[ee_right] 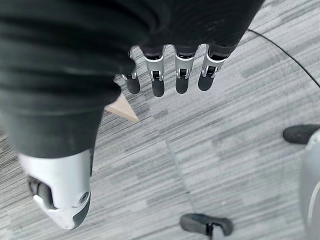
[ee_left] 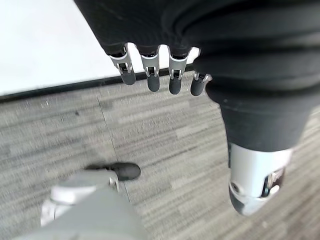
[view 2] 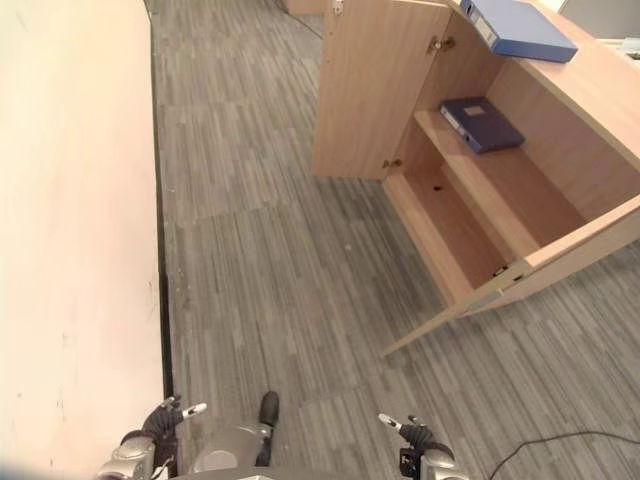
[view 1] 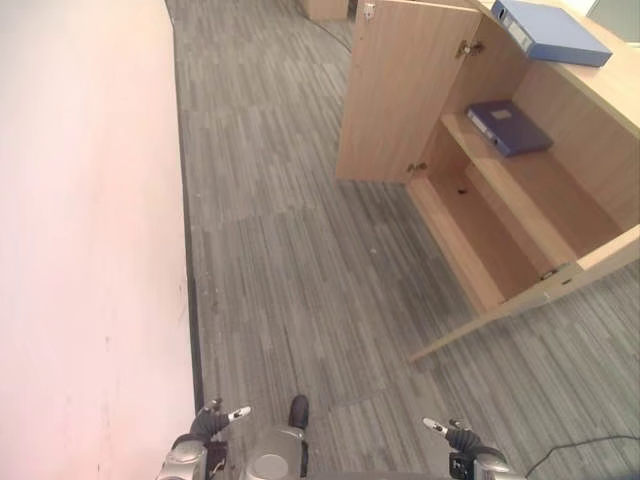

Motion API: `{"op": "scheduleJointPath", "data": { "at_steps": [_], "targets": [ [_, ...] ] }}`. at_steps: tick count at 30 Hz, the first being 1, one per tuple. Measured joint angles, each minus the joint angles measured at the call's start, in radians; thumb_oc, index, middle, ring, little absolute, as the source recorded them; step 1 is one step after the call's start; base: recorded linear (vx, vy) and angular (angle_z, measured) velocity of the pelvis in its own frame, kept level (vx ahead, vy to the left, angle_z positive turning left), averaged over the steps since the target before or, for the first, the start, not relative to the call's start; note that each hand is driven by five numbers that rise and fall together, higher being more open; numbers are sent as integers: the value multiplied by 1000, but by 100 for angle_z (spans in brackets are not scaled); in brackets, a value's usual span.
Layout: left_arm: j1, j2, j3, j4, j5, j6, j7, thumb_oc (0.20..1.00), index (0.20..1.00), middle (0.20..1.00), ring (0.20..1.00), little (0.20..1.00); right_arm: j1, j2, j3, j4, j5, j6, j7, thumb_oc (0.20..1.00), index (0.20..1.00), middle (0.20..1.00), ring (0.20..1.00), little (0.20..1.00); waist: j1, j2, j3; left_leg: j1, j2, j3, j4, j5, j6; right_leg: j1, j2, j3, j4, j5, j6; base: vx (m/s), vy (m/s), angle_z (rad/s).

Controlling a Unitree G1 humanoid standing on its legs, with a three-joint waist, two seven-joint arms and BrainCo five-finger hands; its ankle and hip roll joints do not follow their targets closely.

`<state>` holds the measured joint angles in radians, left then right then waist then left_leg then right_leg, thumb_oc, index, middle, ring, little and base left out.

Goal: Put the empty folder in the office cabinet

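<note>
1. Folder: one dark blue folder lies on the cabinet's shelf at the upper right of the frame; another sits on the cabinet top.
2. Left robot hand and right robot hand hang at the bottom edge with fingers straight, holding nothing.
3. Between them and the open cabinet is carpeted floor; the job looks done, or not yet begun.

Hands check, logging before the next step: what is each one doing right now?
Left hand: open, fingers relaxed, holding nothing, above the carpet.
Right hand: open, fingers relaxed, holding nothing.
</note>
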<state>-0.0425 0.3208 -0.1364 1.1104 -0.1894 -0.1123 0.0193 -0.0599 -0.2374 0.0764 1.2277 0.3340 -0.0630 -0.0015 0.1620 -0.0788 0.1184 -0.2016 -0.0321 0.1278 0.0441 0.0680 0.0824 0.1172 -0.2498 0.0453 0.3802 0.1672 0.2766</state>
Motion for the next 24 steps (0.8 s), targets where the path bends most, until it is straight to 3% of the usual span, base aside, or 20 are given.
{"op": "scheduleJointPath", "data": {
  "at_steps": [1,2,5,6,7,8,9,10,11,12,13,15,16,17,18,19,20,22,23,24],
  "targets": [
    [-5,12,-23,-46,0,0,0,1000,1000,1000,1000,1000,-16,0,-44,-3,2,-3,-3,1000,1000,1000,1000,1000,-25,36,18,37,3,12,-12,-17,35,-92,-30,-78,158,26,3,159,367,-53],
    [-12,11,-30,-56,-1,0,4,1000,1000,1000,1000,1000,-18,-1,-69,-3,2,-6,-9,1000,1000,1000,1000,1000,-32,56,27,69,6,37,-28,-36,61,-140,-55,-128,207,-4,1,171,263,-77],
    [-28,10,-57,-65,-1,-7,10,1000,1000,1000,1000,1000,17,-10,-79,11,28,-11,-25,1000,1000,1000,1000,1000,-86,100,21,147,1,72,-82,-47,59,-217,-72,-209,222,-90,2,249,193,-48],
    [-25,7,-59,-86,-3,-9,14,1000,1000,1000,1000,1000,22,-8,-99,13,29,-13,-27,1000,1000,1000,1000,1000,-92,113,31,174,4,111,-109,-43,46,-247,-86,-267,211,-157,8,114,70,-165],
    [14,6,-51,-92,-2,-3,11,1000,1000,1000,1000,1000,31,-22,-123,21,31,-14,-46,1000,1000,1000,1000,1000,-123,127,53,232,18,211,-134,-57,14,-338,-93,-505,84,-225,-30,279,55,-170],
    [6,0,-51,-89,-2,-1,10,1000,1000,1000,1000,1000,55,-33,-123,23,31,-11,-56,1000,1000,1000,1000,1000,-157,124,58,232,11,213,-133,-62,6,-371,-78,-536,54,-222,-32,222,25,-139],
    [2,-7,-32,-124,-1,3,4,1000,1000,1000,1000,1000,96,-38,-136,51,30,10,-69,1000,1000,1000,1000,1000,-193,117,60,253,12,234,-128,-99,-42,-387,-63,-567,43,-224,-28,299,-26,-23],
    [50,-9,33,-205,-1,-2,0,1000,1000,1000,1000,1000,121,-32,-150,58,30,10,-68,1000,1000,1000,1000,1000,-201,97,62,278,15,270,-107,-134,-130,-384,-49,-639,11,-210,-44,151,-110,-99],
    [102,2,31,-210,0,-6,-2,1000,1000,1000,1000,1000,175,-49,-168,75,39,8,-73,1000,1000,1000,1000,1000,-197,98,57,301,28,354,-59,-175,-114,-382,-14,-676,1,-206,-83,215,-116,-120],
    [116,4,6,-184,0,-2,-8,1000,1000,1000,1000,1000,200,-74,-190,82,40,10,-84,1000,1000,1000,1000,1000,-225,102,53,319,28,381,-30,-210,-63,-395,4,-591,49,-233,-140,174,-75,-113],
    [110,-7,-5,-154,0,0,-13,1000,1000,1000,1000,1000,226,-98,-196,89,42,24,-90,1000,1000,1000,1000,1000,-238,108,49,329,28,399,-13,-225,-65,-394,17,-541,68,-252,-170,118,-68,-52],
    [106,-34,-7,-124,-1,-1,-17,1000,1000,1000,1000,1000,239,-116,-201,100,44,31,-88,1000,1000,1000,1000,1000,-244,138,46,351,44,425,22,-242,-90,-367,56,-520,63,-287,-220,66,-101,-66],
    [93,-28,-12,-108,-4,0,-20,1000,1000,1000,1000,1000,227,-98,-205,113,53,32,-88,1000,1000,1000,1000,1000,-245,113,53,328,49,424,117,-248,-101,-320,70,-488,-2,-295,-247,-21,-78,-86],
    [85,-39,-5,-80,-13,4,-17,1000,1000,1000,1000,1000,202,-92,-200,115,69,32,-85,1000,1000,1000,1000,1000,-245,109,70,279,98,407,287,-255,-106,-284,92,-441,-69,-274,-328,30,-42,-106],
    [87,-54,-10,-70,-23,6,-24,1000,1000,1000,1000,1000,181,-96,-188,106,78,29,-85,1000,1000,1000,1000,1000,-253,119,67,209,155,374,478,-232,-121,-246,121,-421,-144,-245,-356,-36,-5,-122],
    [94,-67,-12,-71,-27,5,-28,1000,1000,1000,1000,1000,156,-107,-178,101,79,25,-86,1000,1000,1000,1000,1000,-244,129,67,147,202,330,598,-232,-129,-220,148,-389,-186,-222,-355,88,82,-119],
    [87,-75,-18,-73,-39,3,-29,1000,1000,1000,1000,1000,142,-115,-158,97,79,20,-87,1000,1000,1000,1000,1000,-252,148,67,129,250,273,605,-237,-152,-186,181,-366,-216,-213,-359,84,189,-89],
    [59,-81,-18,-77,-53,-3,-24,1000,1000,1000,1000,1000,119,-112,-139,67,81,19,-87,1000,1000,1000,1000,1000,-263,157,64,109,265,135,503,-217,-203,-161,200,-325,-243,-213,-361,164,232,-77],
    [48,-83,-18,-77,-71,-4,-19,1000,1000,1000,1000,1000,100,-108,-125,54,81,4,-85,1000,1000,1000,1000,1000,-253,155,66,137,272,80,355,-192,-235,-149,208,-285,-258,-209,-356,126,178,-106],
    [44,-84,-18,-81,-78,-7,-16,1000,1000,1000,1000,1000,92,-108,-124,45,81,2,-85,1000,1000,1000,1000,1000,-261,155,68,150,295,69,266,-173,-258,-141,215,-252,-262,-212,-350,202,283,-103]
  ]
}}
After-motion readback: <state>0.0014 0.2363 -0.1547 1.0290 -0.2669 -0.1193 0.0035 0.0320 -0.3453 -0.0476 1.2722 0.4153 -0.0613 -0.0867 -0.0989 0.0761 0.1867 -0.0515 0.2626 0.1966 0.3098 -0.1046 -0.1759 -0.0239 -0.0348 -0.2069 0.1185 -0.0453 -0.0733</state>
